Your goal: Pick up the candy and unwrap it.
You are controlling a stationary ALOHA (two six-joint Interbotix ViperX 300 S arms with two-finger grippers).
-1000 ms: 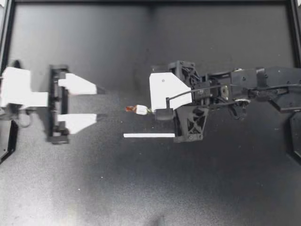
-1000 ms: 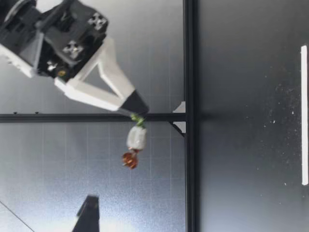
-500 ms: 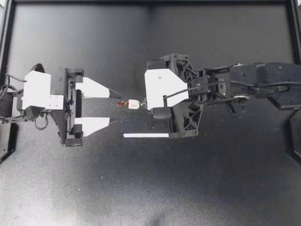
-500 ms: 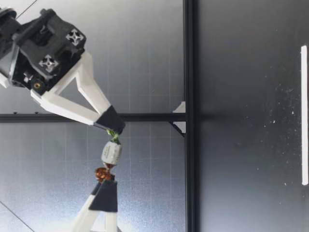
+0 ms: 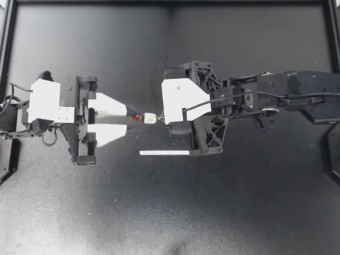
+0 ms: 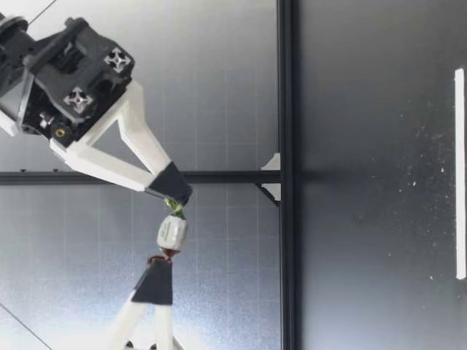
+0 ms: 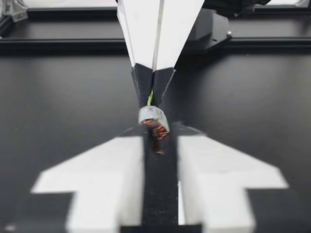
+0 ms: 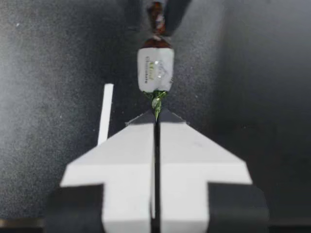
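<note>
A small candy (image 5: 150, 118) in a white wrapper hangs in the air above the table, stretched between my two grippers. My right gripper (image 5: 161, 118) is shut on its green twisted end (image 8: 156, 99). From the other side my left gripper (image 5: 129, 118) has its fingers drawn in on the red twisted end (image 7: 157, 133). In the low view the candy (image 6: 172, 233) sits well above the table surface, with my right gripper (image 6: 175, 197) at one end and my left gripper (image 6: 155, 277) covering the red end. In the left wrist view the candy's body (image 7: 154, 116) lies just past my fingertips.
A thin white strip (image 5: 164, 153) lies flat on the black table, beneath my right gripper and slightly toward the front. A black frame (image 5: 170, 2) borders the table at the back and sides. Nothing else lies on the dark surface.
My left gripper came in from the left toward the candy, then drew its wide-open fingers together on the red end. My right gripper held the candy and barely moved.
</note>
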